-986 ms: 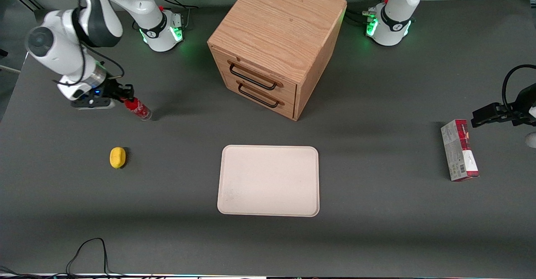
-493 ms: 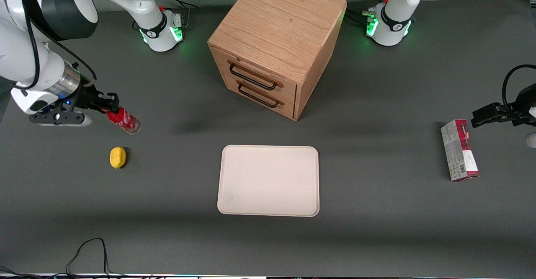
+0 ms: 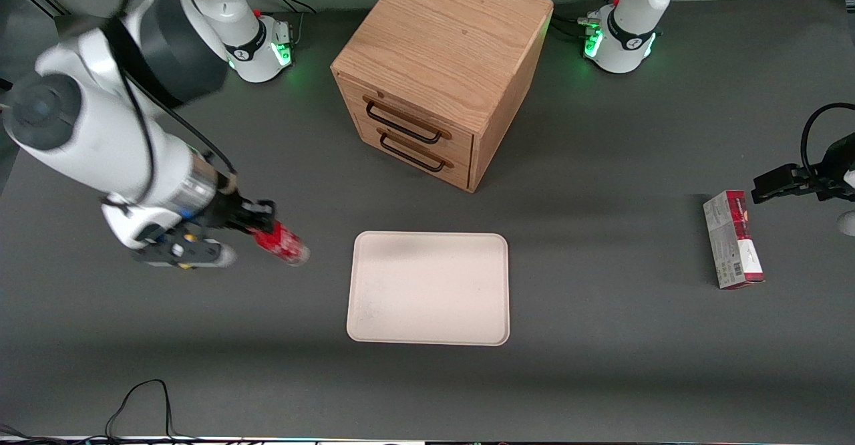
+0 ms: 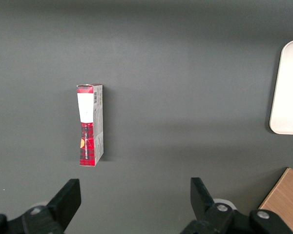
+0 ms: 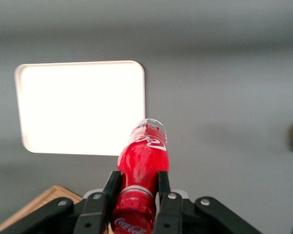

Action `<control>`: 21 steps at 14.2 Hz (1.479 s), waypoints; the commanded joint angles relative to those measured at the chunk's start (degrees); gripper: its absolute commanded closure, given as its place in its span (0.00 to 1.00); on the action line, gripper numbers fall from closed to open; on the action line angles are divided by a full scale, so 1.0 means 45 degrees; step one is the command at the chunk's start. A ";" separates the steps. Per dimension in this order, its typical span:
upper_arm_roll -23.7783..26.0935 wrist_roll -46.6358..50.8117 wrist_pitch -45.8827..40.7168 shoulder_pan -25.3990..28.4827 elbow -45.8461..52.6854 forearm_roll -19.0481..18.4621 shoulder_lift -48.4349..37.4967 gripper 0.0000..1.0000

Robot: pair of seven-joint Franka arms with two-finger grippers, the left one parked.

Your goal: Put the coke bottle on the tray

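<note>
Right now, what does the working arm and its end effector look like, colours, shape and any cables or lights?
The working arm has rounded glossy white shells with dark grey joint bands, a silver metal wrist ring and a thin black cable looping along it. Its white base glows green and bears a black band. The end effector is black, with two slim flat fingers and silver screws on its body.

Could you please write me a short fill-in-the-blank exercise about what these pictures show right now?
1. The gripper has its fingers shut on the ____.
2. The coke bottle is in the air, not yet above the ____.
3. The wooden cabinet has ____ drawer handles.
4. The tray holds ____.

Missing words: coke bottle; tray; two; nothing
</note>
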 commanded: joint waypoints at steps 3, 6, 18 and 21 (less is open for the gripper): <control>0.0329 0.0523 0.1819 0.0932 0.2962 -0.0991 0.3441 1.00; 0.0348 0.0328 0.3499 0.1303 0.2806 -0.1750 0.4456 1.00; -0.0139 -0.0435 0.4519 0.1402 0.0602 -0.2378 0.4288 0.00; -0.0860 -0.0435 0.4442 0.1382 -0.0899 -0.1757 0.2436 0.00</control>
